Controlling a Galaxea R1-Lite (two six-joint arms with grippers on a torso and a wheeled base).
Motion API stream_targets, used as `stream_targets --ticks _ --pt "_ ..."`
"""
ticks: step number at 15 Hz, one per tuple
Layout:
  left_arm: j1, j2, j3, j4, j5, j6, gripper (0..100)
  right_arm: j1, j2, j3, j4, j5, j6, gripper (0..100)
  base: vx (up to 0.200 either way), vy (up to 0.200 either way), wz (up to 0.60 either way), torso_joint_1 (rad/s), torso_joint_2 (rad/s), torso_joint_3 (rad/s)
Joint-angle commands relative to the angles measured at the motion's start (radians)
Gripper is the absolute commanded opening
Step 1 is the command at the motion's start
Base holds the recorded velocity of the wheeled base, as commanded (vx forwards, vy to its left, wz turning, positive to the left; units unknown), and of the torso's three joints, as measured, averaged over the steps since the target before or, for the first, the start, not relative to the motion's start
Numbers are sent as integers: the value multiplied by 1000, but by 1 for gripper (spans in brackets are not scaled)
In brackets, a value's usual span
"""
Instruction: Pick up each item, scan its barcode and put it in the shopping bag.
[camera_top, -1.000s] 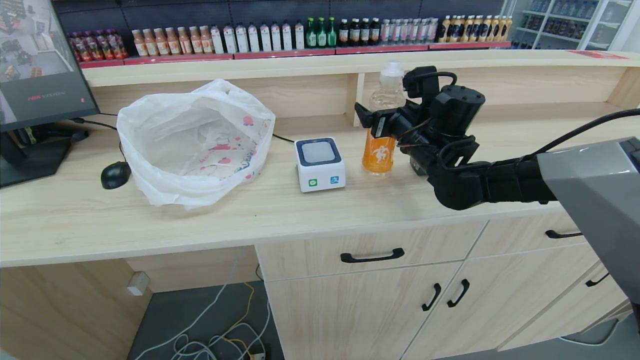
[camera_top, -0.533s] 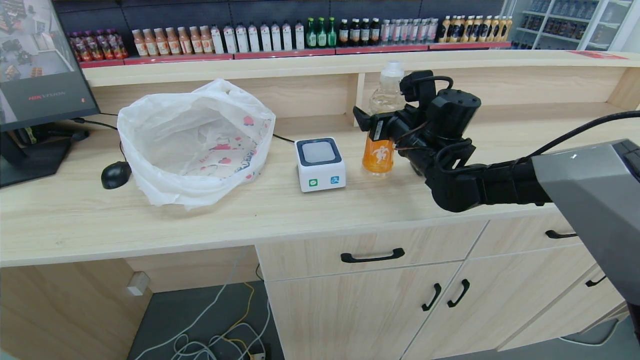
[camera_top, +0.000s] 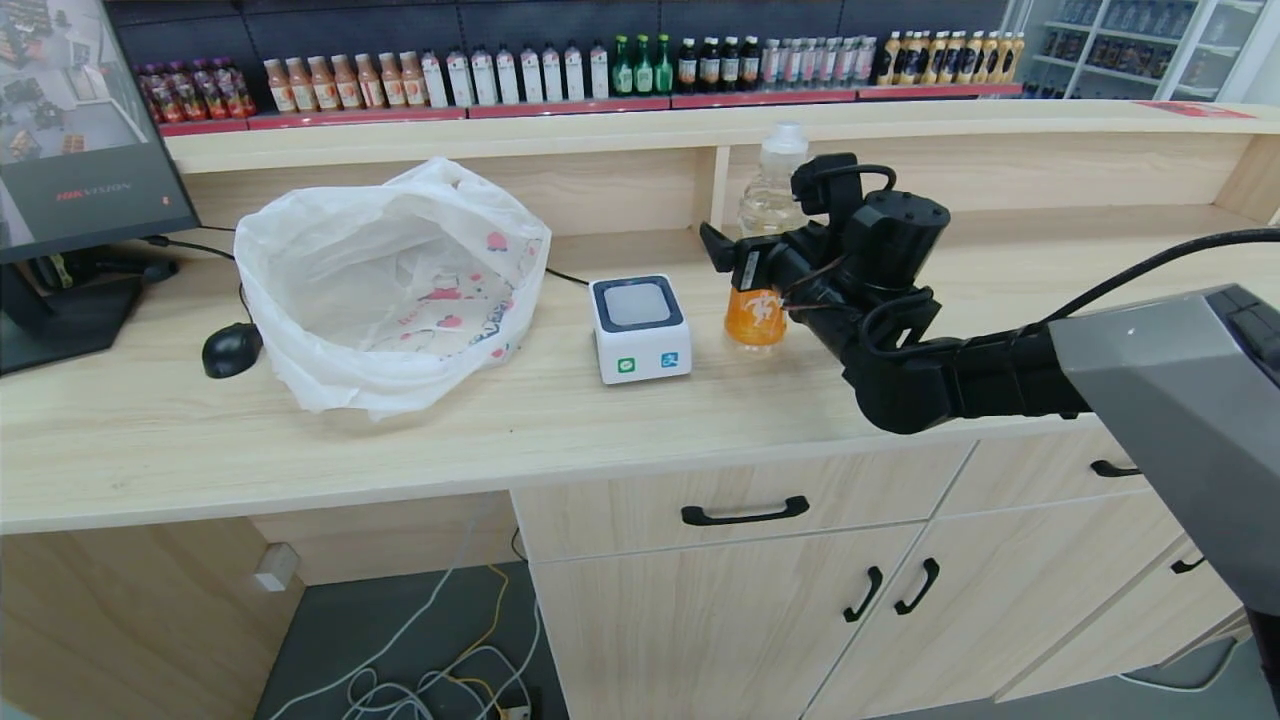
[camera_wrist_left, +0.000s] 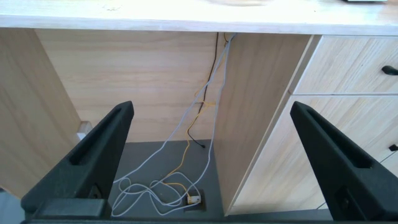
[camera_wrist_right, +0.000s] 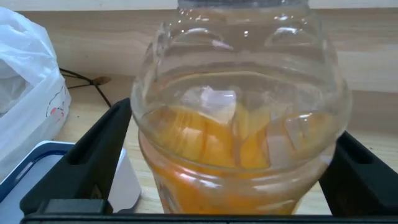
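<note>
- We're looking at a shop checkout: rows of bottled drinks (camera_top: 600, 70) are lining the red-edged shelves behind.
- A long wooden counter (camera_top: 560, 420) is running across, with drawers below.
- A scanner box (camera_top: 640, 328), a monitor (camera_top: 80, 120) and an open shopping bag (camera_top: 390, 280) are sitting on it.

Black mouse (camera_top: 231, 350) near monitor (camera_top: 80, 130); bottles (camera_top: 600, 70) line back shelf (camera_top: 560, 107); cables (camera_top: 430, 685) under counter (camera_top: 500, 430).
</note>
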Motion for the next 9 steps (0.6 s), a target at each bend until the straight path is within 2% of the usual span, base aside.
stream_targets --ticks 1,7,8,9 --pt "0 0 0 0 0 0 100 8 -3 2 -1 0 1 100 0 0 0 0 0 0" --pt "0 0 0 0 0 0 100 11 -3 40 -4 0 27 100 0 0 0 0 0 0" --pt "0 0 0 0 0 0 100 10 -3 40 -4 0 30 0 0 0 0 0 0 0" --pt "0 0 0 0 0 0 100 8 -4 40 -4 0 32 0 0 0 0 0 0 0"
